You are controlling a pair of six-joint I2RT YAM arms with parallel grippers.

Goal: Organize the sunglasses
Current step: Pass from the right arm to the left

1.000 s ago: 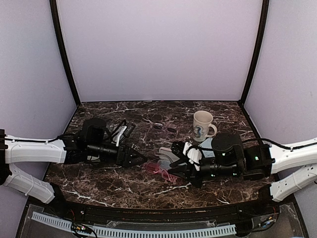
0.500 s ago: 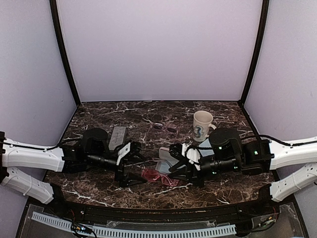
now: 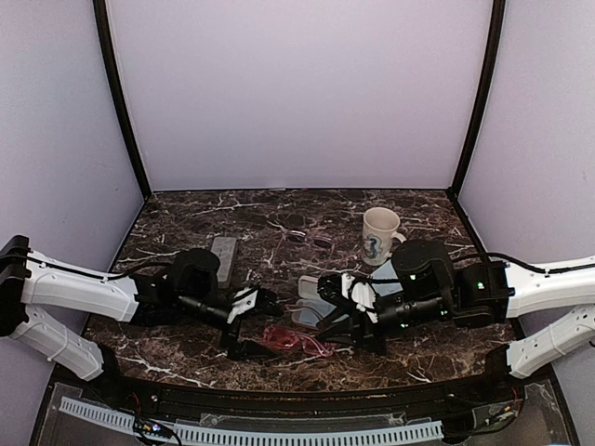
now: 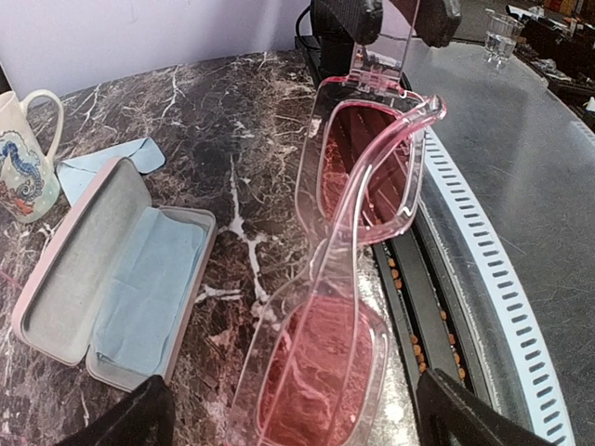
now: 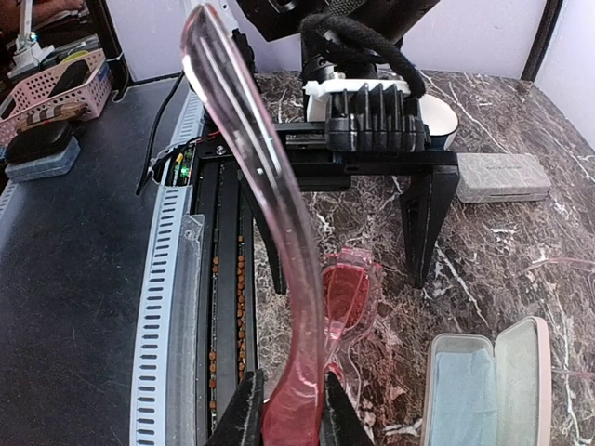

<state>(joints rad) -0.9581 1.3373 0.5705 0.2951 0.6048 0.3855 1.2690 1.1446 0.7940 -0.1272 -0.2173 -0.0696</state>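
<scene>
The red-pink sunglasses sit low over the table's front middle, between both grippers. My right gripper is shut on one of their temple arms, which rises up through the right wrist view from my closed fingers. My left gripper is open, and its fingers stand either side of the near lens without touching it. The dark thin-framed sunglasses lie further back, left of the mug.
An open pink case with a light blue cloth inside lies just behind the red pair. A closed grey case lies at the back left. A white mug stands at the back right, with another blue cloth beside it. The table's front edge rail is close.
My left gripper has swung forward and right, and now straddles the red-pink sunglasses. My right gripper has carried them slightly left and toward the front edge.
</scene>
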